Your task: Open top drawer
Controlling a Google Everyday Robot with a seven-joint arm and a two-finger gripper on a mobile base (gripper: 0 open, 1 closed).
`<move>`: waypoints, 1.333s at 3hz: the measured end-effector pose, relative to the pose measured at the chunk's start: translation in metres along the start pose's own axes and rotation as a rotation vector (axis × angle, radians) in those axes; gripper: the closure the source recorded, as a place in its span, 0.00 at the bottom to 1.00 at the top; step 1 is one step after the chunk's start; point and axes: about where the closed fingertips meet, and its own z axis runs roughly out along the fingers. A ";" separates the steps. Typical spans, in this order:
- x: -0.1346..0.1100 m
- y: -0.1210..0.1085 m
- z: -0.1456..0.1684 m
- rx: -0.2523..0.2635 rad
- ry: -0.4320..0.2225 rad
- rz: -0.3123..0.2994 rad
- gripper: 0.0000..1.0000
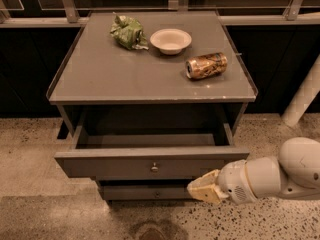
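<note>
– Gripper (201, 188) first: where is it, and in what state?

– Low at the right of the cabinet, just under the right end of the top drawer's front, pointing left. It carries nothing. It is pressed together.

– And the top drawer (115, 160)?

– Directly under the cabinet top (125, 79), standing well out toward the camera with its interior exposed. Its front panel runs left to right across the view. The knob (154, 167) sits at the panel's centre.

– How does the knob lie from the gripper?

– To the left and slightly above, near but apart. No contact is seen between the gripper and the panel or the knob.

– Judgement on the task?

– The drawer appears open already, or very nearly so. Any further pull would run toward the camera, square to the panel's long axis, and would call for a short move up and left to the knob.

– What surrounds the drawer?

– A lower drawer (145, 193) beneath it, shut, beside the gripper's tip. On the cabinet top are a can (206, 66) lying on its side, a white bowl (170, 40) and a crumpled green bag (127, 31), all well clear of the drawer's travel.
</note>
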 end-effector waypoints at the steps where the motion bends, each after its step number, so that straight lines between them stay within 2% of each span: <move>1: 0.005 0.005 0.003 -0.008 0.013 0.003 1.00; 2: 0.005 0.005 0.003 -0.008 0.013 0.003 0.81; 4: 0.005 0.005 0.003 -0.008 0.013 0.003 0.35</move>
